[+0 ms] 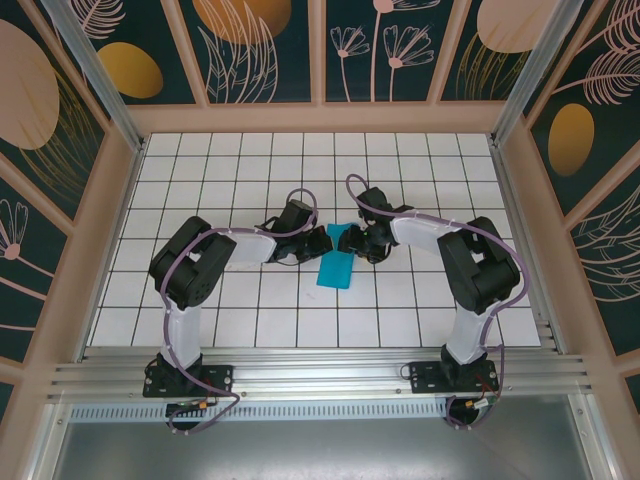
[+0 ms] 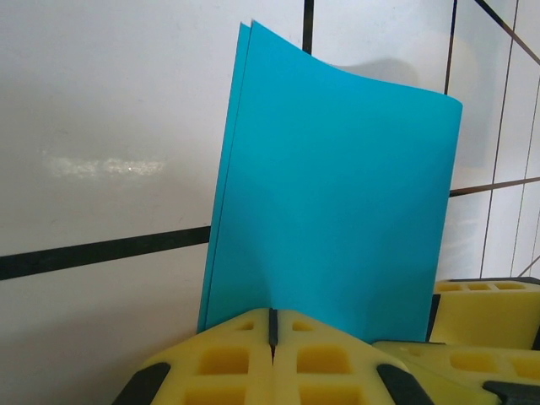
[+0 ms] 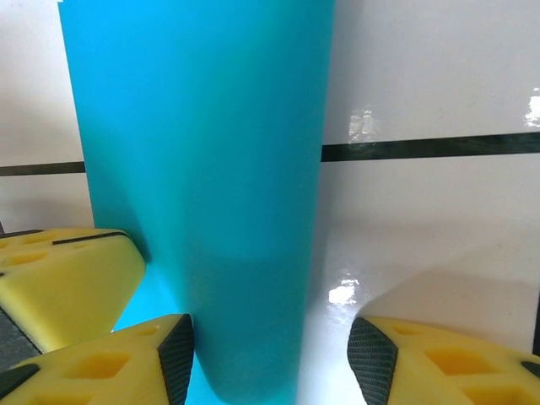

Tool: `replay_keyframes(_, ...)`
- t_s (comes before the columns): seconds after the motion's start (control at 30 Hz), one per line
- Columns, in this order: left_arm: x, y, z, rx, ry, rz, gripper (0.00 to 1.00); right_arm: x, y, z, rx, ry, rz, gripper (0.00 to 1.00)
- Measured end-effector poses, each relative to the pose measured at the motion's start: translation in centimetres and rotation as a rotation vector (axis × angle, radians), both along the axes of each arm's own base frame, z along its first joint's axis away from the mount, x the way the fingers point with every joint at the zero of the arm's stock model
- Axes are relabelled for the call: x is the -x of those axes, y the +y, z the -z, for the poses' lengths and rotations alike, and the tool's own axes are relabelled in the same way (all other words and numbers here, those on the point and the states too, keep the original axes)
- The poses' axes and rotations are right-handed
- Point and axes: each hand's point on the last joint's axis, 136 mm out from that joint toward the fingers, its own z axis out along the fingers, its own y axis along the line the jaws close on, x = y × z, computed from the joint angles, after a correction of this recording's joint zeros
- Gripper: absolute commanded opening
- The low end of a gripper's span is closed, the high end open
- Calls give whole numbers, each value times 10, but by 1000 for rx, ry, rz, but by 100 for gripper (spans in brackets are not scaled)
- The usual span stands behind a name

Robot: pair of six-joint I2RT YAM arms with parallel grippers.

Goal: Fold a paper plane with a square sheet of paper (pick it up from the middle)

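Tiled table (image 1: pixel 250 320): paper (image 1: pixel 335 268) pinched by left claw (image 2: pixel 272 337), right claw (image 3: pixel 270 359) straddling

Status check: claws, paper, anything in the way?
Status: left claw shut on the doubled-over teal sheet. The right claw is open, straddling its rounded fold. Nothing in the way.

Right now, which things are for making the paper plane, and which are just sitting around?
For the job:
- folded blue paper
- left tool, shut on the paper's edge
- right tool, open, with the paper between its fingers

Just there:
- white tiled table
- flowery walls
- metal rail
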Motion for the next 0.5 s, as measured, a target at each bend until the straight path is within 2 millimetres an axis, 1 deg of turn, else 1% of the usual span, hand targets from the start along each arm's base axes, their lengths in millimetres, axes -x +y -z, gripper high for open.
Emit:
replay_keyframes(0.07,0,0,0,-1,-2,2,0,-1,1,-4,-4,-9,0,62)
replay_keyframes(0.13,0,0,0,-2,-4,4,0,-5,-3,-7,7,-31,12,63)
replay_keyframes(0.2,0,0,0,-4,-6,4,0,-13,-10,-16,1,-63,39,58)
replay_keyframes(0.23,0,0,0,-5,-8,4,0,-17,-15,-23,-12,-84,53,53)
replay_keyframes(0.3,0,0,0,-7,-9,3,0,-23,-19,-42,-61,-135,69,32)
replay_keyframes(0.37,-1,0,0,-8,-11,4,0,-25,-14,-63,-138,-182,68,19)
replay_keyframes(0.43,0,0,0,-8,-11,5,0,-22,-4,-73,-224,-199,49,10)
replay_keyframes(0.5,-1,0,0,-8,-11,5,0,-16,6,-72,-291,-184,34,7)
